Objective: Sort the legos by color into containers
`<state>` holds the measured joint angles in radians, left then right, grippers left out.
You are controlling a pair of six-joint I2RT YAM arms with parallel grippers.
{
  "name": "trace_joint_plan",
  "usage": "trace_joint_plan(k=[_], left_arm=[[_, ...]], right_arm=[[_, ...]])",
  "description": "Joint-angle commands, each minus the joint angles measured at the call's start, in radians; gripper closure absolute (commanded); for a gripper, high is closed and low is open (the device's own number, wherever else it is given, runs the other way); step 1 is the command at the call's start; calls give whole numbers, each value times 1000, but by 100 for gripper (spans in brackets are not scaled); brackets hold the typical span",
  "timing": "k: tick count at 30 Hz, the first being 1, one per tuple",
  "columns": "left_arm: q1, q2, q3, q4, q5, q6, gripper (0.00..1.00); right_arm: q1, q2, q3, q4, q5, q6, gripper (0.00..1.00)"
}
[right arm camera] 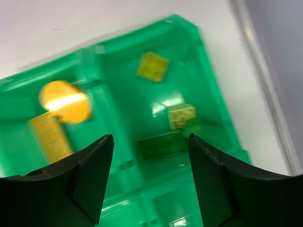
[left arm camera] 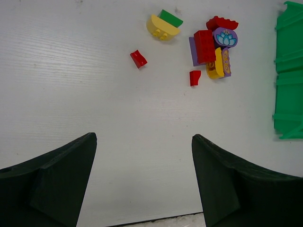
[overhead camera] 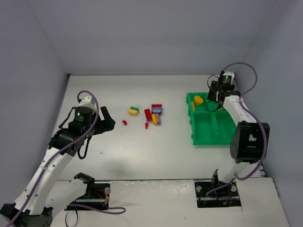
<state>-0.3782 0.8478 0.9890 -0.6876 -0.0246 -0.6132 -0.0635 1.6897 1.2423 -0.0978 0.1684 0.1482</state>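
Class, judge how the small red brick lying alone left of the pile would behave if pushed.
The small red brick looks like hard plastic: probably stiff and light. Tiny on the smooth table, it would likely slide or spin rather than tip.

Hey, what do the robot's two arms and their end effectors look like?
The left arm and right arm have white links joined by bulky black joint housings. A purple cable runs along each one, and a small green light glows near each wrist. The left end effector and right end effector each have two broad, matte black, wedge-shaped fingers.
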Motion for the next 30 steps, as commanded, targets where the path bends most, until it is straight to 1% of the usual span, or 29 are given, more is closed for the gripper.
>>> trace_joint_plan(k=[1, 2, 4, 5, 6, 8, 9, 10, 12, 13, 16, 17, 18, 20, 22, 26, 30], left_arm=[[5, 14, 20, 71, 6, -8, 25], [5, 16, 20, 71, 8, -7, 25], [5, 22, 22, 69, 9, -8, 25], [5, 23, 23, 68, 12, -8, 25], [5, 22, 20, 63, 12, -7, 25], [5, 17, 19, 57, 9, -7, 25], [5, 14, 19, 47, 3, -7, 25], [5, 8, 19, 40, 2, -5, 25], [5, -3, 17, 17, -6, -5, 25], [5, -13, 17, 10, -9, -6, 25], [7, -44, 13, -21, -18, -14, 25], [5, -67, 8, -51, -27, -26, 25], [5, -67, 5, -61, -28, -29, 25], [5, -92, 0, -79, -34, -40, 25], [5, -117, -7, -105, -37, -57, 25], [5, -151, -19, -138, -49, -74, 25], [5, -167, -24, -161, -57, -83, 25]], right_arm=[[106, -104, 69, 66, -130, -65, 40], [167, -102, 78, 76, -226, -96, 41], [218, -85, 104, 89, -344, -168, 40], [243, -53, 146, 89, -403, -183, 40], [296, -36, 166, 89, -479, -199, 40], [355, 26, 227, 87, -530, -236, 40], [401, 51, 252, 84, -546, -242, 40], [419, 106, 275, 83, -559, -240, 40], [471, 163, 351, 78, -610, -239, 40], [490, 223, 379, 75, -609, -236, 40], [557, 330, 472, 70, -615, -245, 38], [589, 405, 541, 67, -619, -248, 33], [590, 406, 542, 70, -619, -248, 33], [610, 473, 607, 69, -630, -246, 32], [619, 534, 670, 70, -635, -240, 32], [656, 613, 739, 70, -648, -231, 33], [679, 662, 757, 70, -678, -214, 34]])
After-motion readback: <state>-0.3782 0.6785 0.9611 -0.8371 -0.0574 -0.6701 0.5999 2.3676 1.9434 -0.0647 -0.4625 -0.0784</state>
